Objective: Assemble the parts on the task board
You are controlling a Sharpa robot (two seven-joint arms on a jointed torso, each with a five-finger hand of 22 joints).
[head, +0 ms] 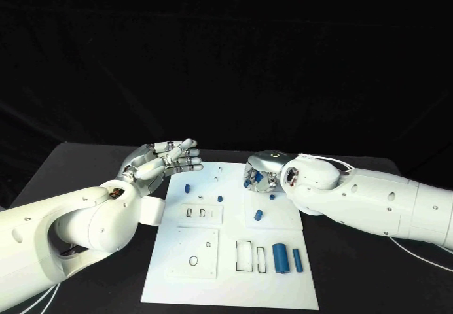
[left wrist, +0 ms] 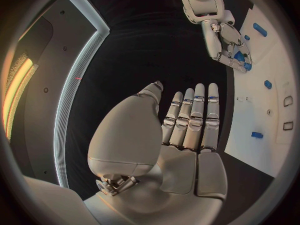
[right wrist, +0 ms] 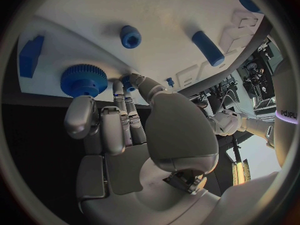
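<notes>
task board: white plate (head: pixel 179 275) lying flat mid-frame on the black table (head: pixel 85 170) in the head view; rigid, with cut-out slots and holes across it
right hand: (head: pixel 262 175) upper centre of head view, over the board's upper right; fingers curled down around the blue gear (right wrist: pixel 84 80); fingertips (right wrist: pixel 128 81) touch a small blue piece at the gear's edge; whether the gear is actually pinched, cannot tell
left hand: (head: pixel 162 161) upper left of the board in head view, off its edge; flat, fingers straight and close together, holds nothing
gear: toothed rim, lies flat on the board; judged hard plastic, light, stiff; teeth give grip, so take it by the rim from opposite sides, not from the top face
round peg with hole: (right wrist: pixel 130 36) upper centre of right wrist view, standing on the board; small, likely light; pinch round its sides
cylinder: (head: pixel 279 256) lower right of board in head view, lying on its side beside a thinner blue bar (head: pixel 296 260); smooth, may roll or slip; grasp across its middle
other parts: small blue pieces (head: pixel 220 197) mid-board; tiny, easy to knock
risk: parts light, could skid on the smooth board when nudged
</notes>
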